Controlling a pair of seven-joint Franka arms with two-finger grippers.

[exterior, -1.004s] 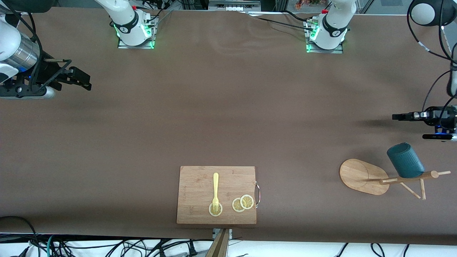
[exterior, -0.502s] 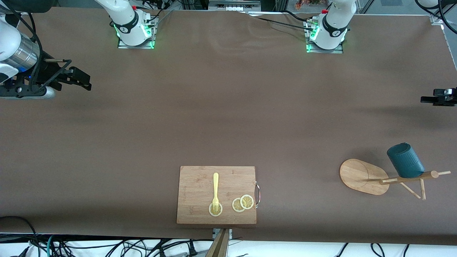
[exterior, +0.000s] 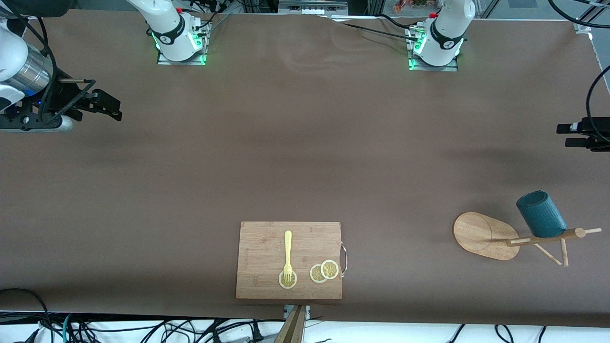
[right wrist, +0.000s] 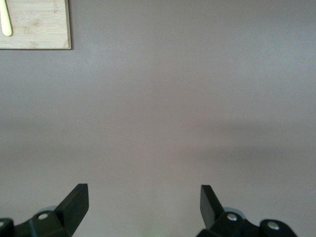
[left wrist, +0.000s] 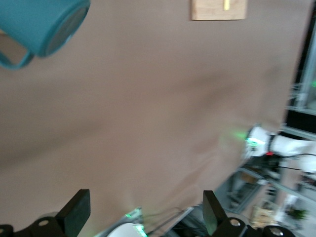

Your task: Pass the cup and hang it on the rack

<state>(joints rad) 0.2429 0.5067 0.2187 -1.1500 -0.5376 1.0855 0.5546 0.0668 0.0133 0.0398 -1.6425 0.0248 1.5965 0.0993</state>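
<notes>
The dark teal cup (exterior: 541,214) hangs on a peg near the top of the wooden rack (exterior: 483,234), at the left arm's end of the table. The cup also shows in the left wrist view (left wrist: 42,22), handle outward. My left gripper (exterior: 567,135) is open and empty, in the air at the table's end, apart from the rack; its jaws stand wide in the left wrist view (left wrist: 145,212). My right gripper (exterior: 107,102) waits open and empty over the right arm's end of the table, over bare cloth in its own view (right wrist: 143,202).
A rectangular cutting board (exterior: 267,259) with a yellow fork (exterior: 288,252) and lemon slices (exterior: 324,271) lies near the front edge, mid-table. Its corner shows in both the left wrist view (left wrist: 218,10) and the right wrist view (right wrist: 34,24). Brown cloth covers the table.
My left gripper has drawn back from beside the rack toward the table's end. The cup stays hanging on the rack. The right arm has not moved.
</notes>
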